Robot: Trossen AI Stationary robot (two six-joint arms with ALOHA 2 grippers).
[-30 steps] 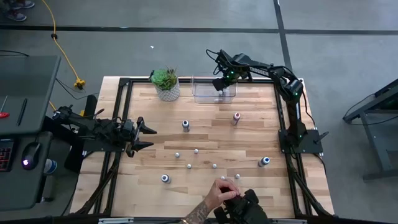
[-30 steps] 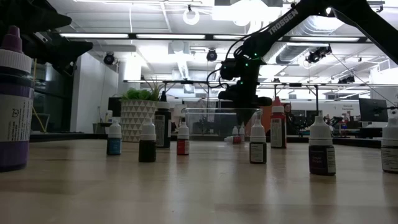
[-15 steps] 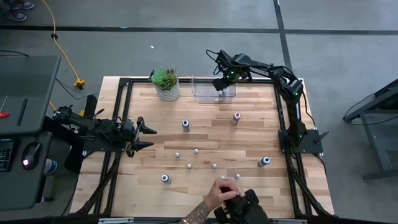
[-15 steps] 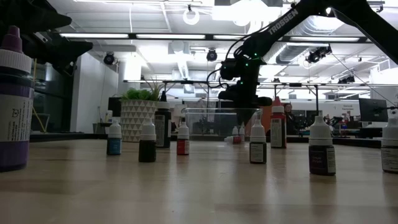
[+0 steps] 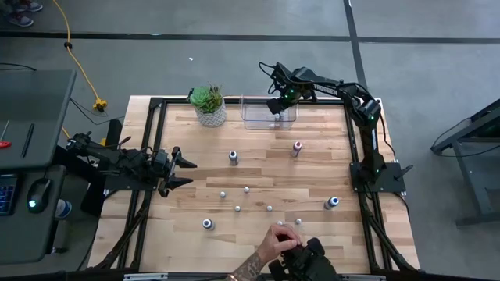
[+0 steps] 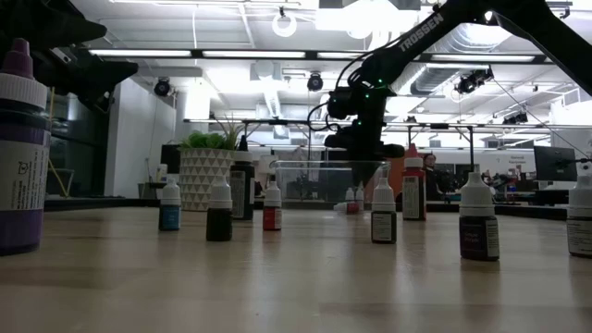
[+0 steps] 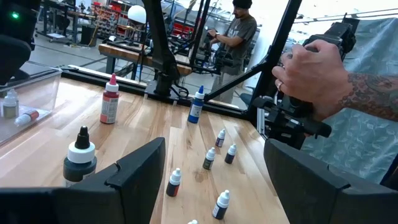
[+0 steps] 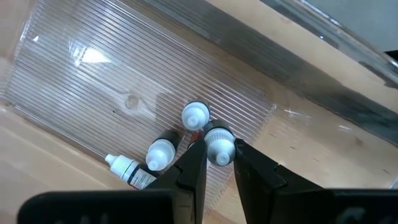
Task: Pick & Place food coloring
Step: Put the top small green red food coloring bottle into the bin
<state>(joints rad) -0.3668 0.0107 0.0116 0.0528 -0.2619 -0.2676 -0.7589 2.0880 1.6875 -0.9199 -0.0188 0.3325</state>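
Food coloring bottles stand scattered on the wooden table (image 5: 195,140): bigger ones (image 5: 233,157) (image 5: 297,146) (image 5: 332,203) (image 5: 207,224) and several tiny pale ones around (image 5: 246,189). My right gripper (image 5: 275,105) (image 8: 219,152) hangs over the clear plastic bin (image 5: 258,119) at the far edge, shut on a tiny white-capped bottle (image 8: 219,146). Three more tiny bottles (image 8: 160,153) are on the bin's floor. My left gripper (image 5: 190,172) (image 7: 214,155) waits open and level at the table's left edge, holding nothing. My right gripper pinches the tiny bottle by its white cap (image 8: 219,142) between its two fingertips (image 8: 194,163). The fingers come from above, pointing steeply down into the bin. The bottle stands upright under them; whether its base touches the bin floor is hidden by the cap and fingers.
A potted green plant (image 5: 208,105) stands left of the bin at the far edge. A person's hand (image 5: 273,243) holds a dark device at the near edge. Black frame rails (image 5: 355,140) border the table. Bare wood lies between the bin and the scattered bottles.
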